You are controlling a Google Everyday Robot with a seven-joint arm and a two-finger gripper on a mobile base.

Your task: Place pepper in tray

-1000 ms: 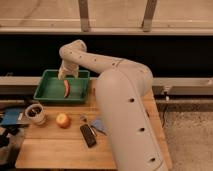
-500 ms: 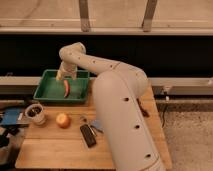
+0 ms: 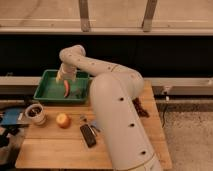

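The green tray (image 3: 47,92) stands at the back left of the wooden table. In it lies the small orange-red pepper (image 3: 66,89), a little right of the middle and resting on the tray's bottom. My gripper (image 3: 64,77) hangs directly above the pepper, over the tray's far side, open with nothing in it. The thick white arm reaches to it from the lower right and leaves the tray's right end in view.
A round orange fruit (image 3: 62,120) and a small bowl (image 3: 35,113) sit in front of the tray. A black flat object (image 3: 88,135) lies mid-table and a dark item (image 3: 139,108) at the right. A blue thing (image 3: 10,118) is at the left edge.
The arm's bulk has shifted slightly left. The pepper has stayed where it lies in the tray and the gripper has come down a little toward it.
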